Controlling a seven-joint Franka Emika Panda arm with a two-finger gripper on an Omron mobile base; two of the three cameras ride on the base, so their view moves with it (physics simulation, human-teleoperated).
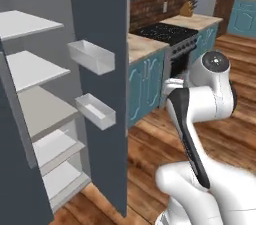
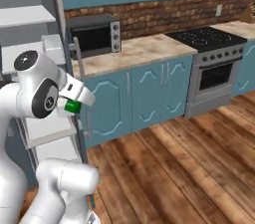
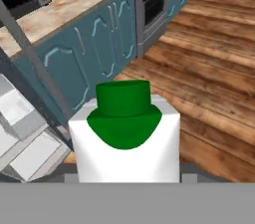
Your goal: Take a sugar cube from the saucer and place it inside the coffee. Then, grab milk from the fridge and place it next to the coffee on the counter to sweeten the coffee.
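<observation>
Carrying the Milk Out of the Fridge

Gripping the milk (image 3: 124,138), the gripper (image 2: 74,104) holds the white carton with its green cap close before the hand camera, clear of the open fridge (image 1: 97,69) and its white door bins on the left. The carton looks light and stiff-walled, though squeezable; its flat sides below the cap seem the safest hold. No brand or lettering is legible on it. Beyond, the counter (image 2: 134,51) runs right past a microwave (image 2: 94,36) toward the stove (image 2: 209,39). The coffee is out of shot.

Two rear base views sharing fridge (image 1: 100,69) and counter (image 2: 134,51); close hand view.
</observation>
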